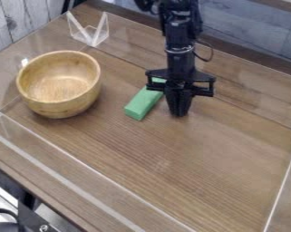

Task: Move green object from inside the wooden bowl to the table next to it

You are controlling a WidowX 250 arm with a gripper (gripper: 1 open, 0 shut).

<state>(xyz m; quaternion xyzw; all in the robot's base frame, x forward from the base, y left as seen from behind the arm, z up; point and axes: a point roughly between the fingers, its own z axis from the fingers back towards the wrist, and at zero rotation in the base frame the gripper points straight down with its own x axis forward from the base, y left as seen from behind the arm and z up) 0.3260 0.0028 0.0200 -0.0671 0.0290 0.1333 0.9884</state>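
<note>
The green object [142, 102], a small flat bright-green block, lies on the table [172, 172] just right of the wooden bowl [59, 83], outside it. The bowl is round, light tan, and nothing shows inside it. My gripper [179, 111] hangs from a black arm right of the block, fingers pressed together and pointing down at the tabletop. It is shut with nothing between the fingers, and a narrow gap separates it from the block's right end.
Clear acrylic walls [63, 168] edge the tabletop along the front, left and right. A clear bracket-like piece [90, 32] stands at the back left behind the bowl.
</note>
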